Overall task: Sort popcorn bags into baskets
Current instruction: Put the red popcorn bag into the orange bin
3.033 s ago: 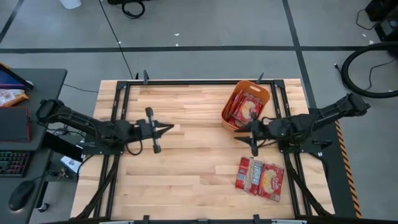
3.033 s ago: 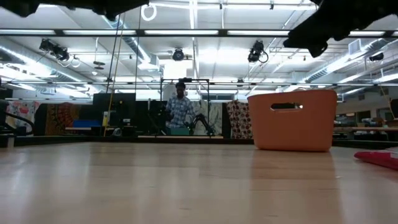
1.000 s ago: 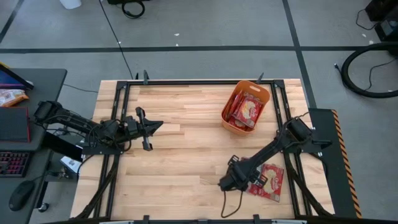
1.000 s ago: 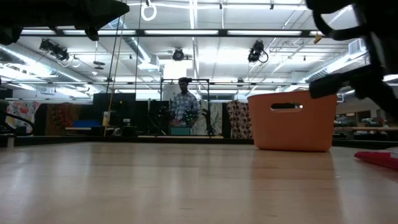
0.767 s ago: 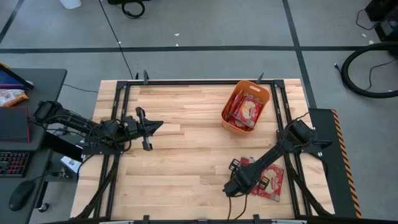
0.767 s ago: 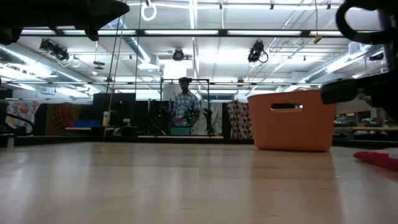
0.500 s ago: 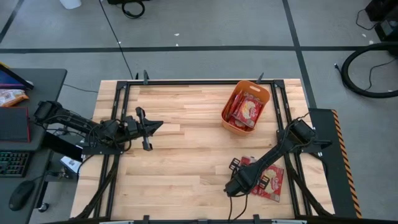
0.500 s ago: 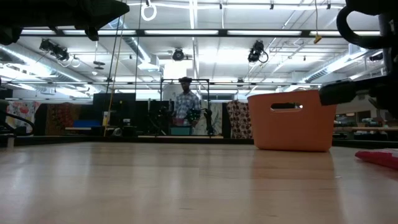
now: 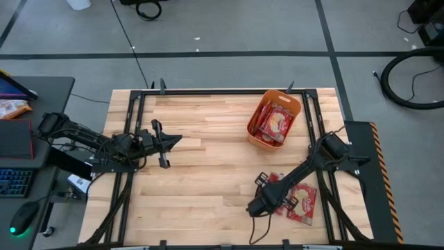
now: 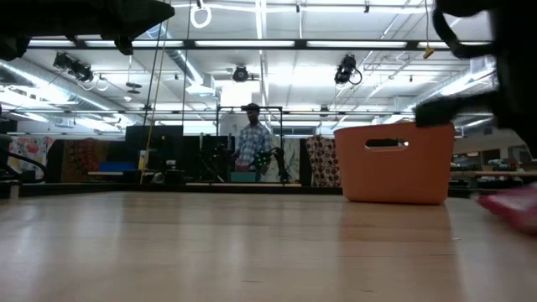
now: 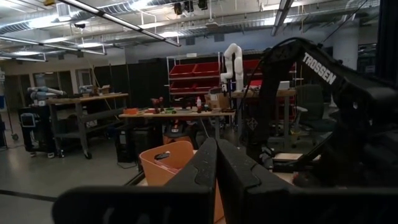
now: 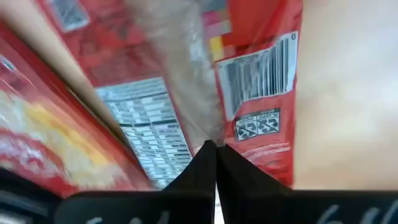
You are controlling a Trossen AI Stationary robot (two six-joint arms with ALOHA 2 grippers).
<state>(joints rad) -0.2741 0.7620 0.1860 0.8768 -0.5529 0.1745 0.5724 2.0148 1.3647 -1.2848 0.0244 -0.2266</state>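
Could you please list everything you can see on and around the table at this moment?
Basket: one, orange, at the far right of the table; bags inside it.
Popcorn bags in the basket: red, overlapping, count unclear.
Popcorn bags on the table: red, near right corner, partly under the right arm; at least two.
Table: one, light wood with a black frame.
Desk: one, dark, left of the table, with a keyboard and mouse.
Person: one, standing in the room far behind the table.
Left end effector: shut, hanging over the table's left half, empty.
Right end effector: shut on a bag at the near right pile.
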